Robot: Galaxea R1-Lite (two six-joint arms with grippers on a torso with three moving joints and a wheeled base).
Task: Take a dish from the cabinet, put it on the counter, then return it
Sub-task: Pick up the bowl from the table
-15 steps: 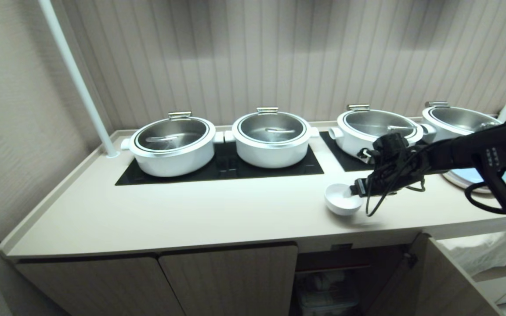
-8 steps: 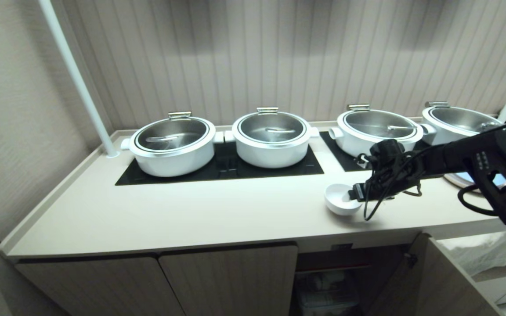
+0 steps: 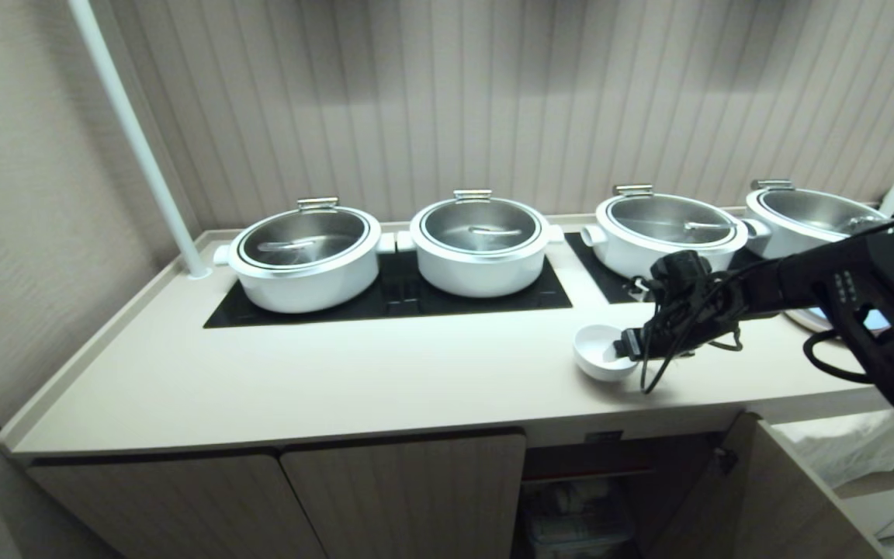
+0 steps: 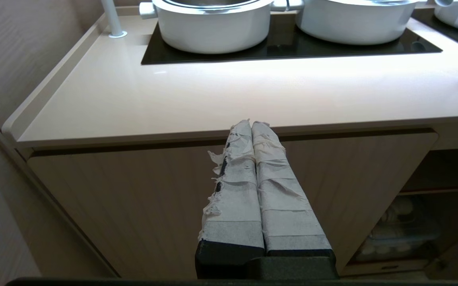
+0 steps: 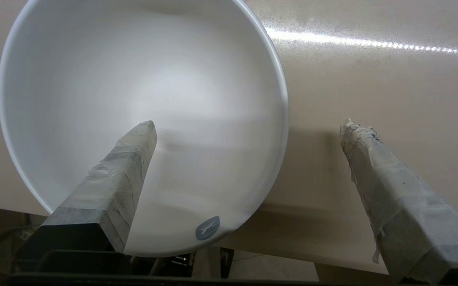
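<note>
We see the small glossy white round bowl (image 3: 601,354) on the cream worktop (image 3: 338,373), right of centre; our right gripper (image 5: 247,133) has its jaws wide apart astride the near rim, clamping nothing.

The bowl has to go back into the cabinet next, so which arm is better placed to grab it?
Right: the right gripper is open astride the dish rim on the counter. The left gripper is shut, down by the cabinet front.
</note>
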